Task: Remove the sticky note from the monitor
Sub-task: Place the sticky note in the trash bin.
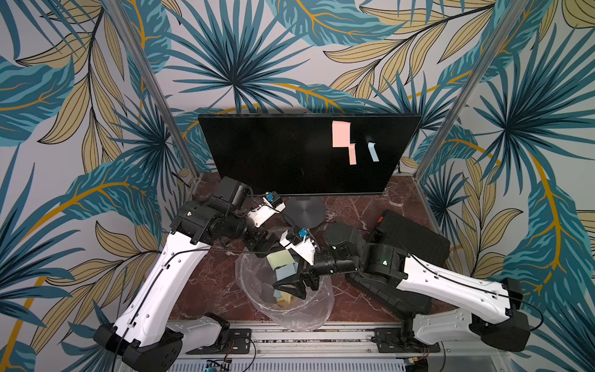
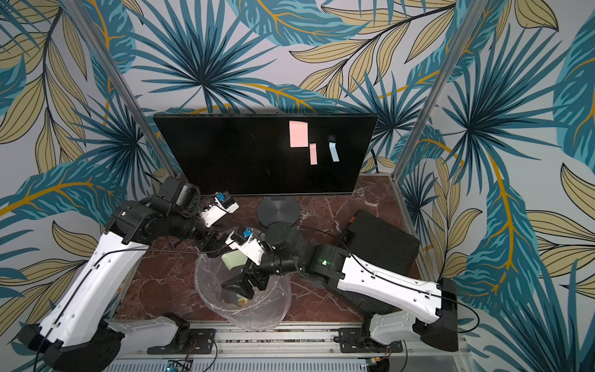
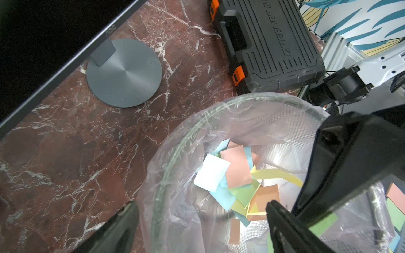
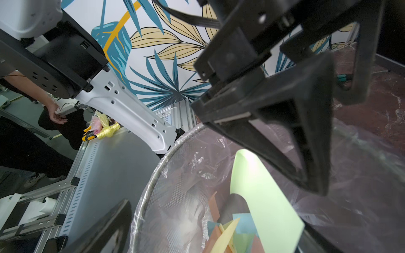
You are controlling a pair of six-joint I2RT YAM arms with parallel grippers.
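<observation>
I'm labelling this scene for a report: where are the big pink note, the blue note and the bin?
big pink note point(image 1: 341, 134): in a top view, middle of the sheet.
blue note point(image 1: 373, 153): in a top view, middle of the strip.
bin point(image 3: 171, 197): left wrist view, its liner-covered wall.

mesh bin point(image 1: 322, 306), clear liner | black case point(image 1: 415, 238), orange latches | marble tabletop point(image 1: 219, 290)

Monitor point(image 1: 273, 154) black; large sticky note point(image 1: 341, 133) pink; tabletop point(image 1: 351, 209) red-brown marble; wall point(image 1: 235, 64) teal-gold leaf print.

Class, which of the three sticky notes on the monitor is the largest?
The upper pink note; the pink strip and blue strip below it are much narrower.
</observation>
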